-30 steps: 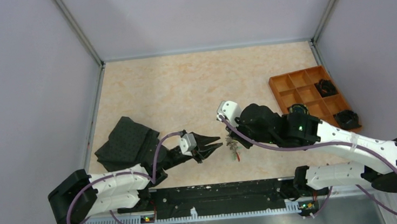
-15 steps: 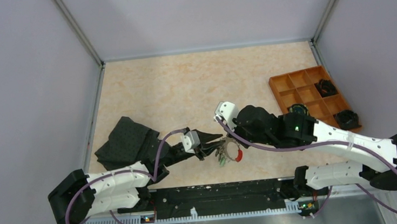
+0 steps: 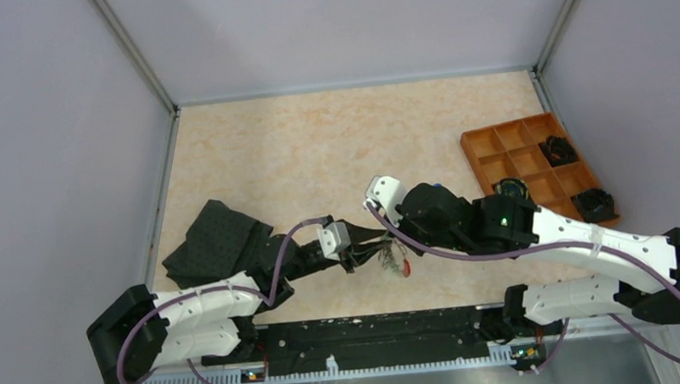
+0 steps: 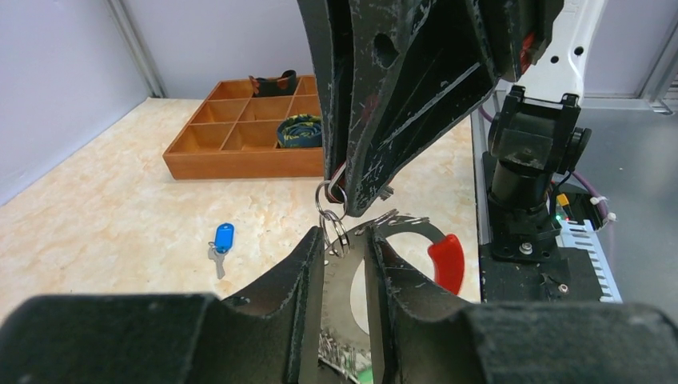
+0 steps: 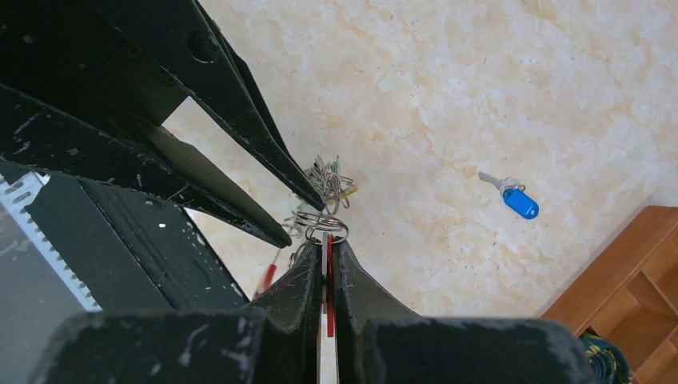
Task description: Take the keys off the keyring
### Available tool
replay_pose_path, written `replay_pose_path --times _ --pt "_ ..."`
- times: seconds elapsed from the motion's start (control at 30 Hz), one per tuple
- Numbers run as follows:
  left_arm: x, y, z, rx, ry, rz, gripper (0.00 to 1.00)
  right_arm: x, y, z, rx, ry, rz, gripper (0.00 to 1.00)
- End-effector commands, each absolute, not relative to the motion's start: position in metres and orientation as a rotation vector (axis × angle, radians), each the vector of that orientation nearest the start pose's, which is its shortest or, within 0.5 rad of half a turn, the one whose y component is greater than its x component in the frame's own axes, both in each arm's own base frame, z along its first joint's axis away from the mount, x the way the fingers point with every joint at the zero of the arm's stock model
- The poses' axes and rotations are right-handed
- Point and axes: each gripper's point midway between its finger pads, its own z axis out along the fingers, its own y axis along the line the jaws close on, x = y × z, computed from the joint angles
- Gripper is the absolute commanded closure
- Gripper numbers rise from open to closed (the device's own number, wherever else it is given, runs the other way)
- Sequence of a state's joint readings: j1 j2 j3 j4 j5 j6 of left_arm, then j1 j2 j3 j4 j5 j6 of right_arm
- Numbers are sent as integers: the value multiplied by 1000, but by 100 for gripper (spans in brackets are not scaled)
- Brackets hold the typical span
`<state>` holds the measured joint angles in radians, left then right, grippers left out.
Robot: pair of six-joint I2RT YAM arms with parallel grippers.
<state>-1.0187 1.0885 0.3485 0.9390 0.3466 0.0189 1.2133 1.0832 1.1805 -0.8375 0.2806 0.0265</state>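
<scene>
Fingers (image 5: 304, 280) of the right gripper (image 5: 329, 246) pinch a thin key or tag on a small split ring (image 5: 324, 228); the left gripper (image 4: 344, 240) is still slightly open near the ring (image 4: 404, 226). A skewed pull could slip that thin ring free.

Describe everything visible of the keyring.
The keyring is a thin, flat grey metal ring with a red sleeve on one arc. The left gripper is not shut on its band. The right gripper pinches a key or tag on a split ring apparently threaded on it; keys bunch beside that.
</scene>
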Motion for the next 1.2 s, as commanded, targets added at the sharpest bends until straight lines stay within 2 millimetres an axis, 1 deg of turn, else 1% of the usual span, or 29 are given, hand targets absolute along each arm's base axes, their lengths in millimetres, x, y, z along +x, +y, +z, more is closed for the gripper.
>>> replay_pose_path --times 0.0,0.17,0.27,0.37,0.53,0.67,0.8,0.93,1.07,1.17 --pt "142 -343 254 972 1026 -1054 69 147 267 270 -1088 1904 401 100" --pt "145 -344 251 968 1043 -1045 70 147 268 270 -1091 1904 400 100" --pt "146 -344 251 962 1044 -1040 73 145 270 268 -1101 1906 409 100" --pt "146 -345 249 968 1047 -1041 81 144 271 267 -1108 1908 408 100" --pt "148 -345 244 976 1065 -1029 99 147 265 268 -1096 1909 374 100" --pt "145 -342 243 984 1058 -1029 100 154 249 268 -1070 1921 283 100" --pt "141 -339 247 965 1042 -1050 100 156 239 265 -1059 1932 239 100" --pt "137 -334 253 933 1013 -1075 100 154 234 253 -1064 1958 221 100" --pt "130 -328 262 908 961 -1102 100 151 234 238 -1077 1980 224 100" --pt "125 -325 266 893 935 -1129 100 151 234 231 -1081 1984 223 100"
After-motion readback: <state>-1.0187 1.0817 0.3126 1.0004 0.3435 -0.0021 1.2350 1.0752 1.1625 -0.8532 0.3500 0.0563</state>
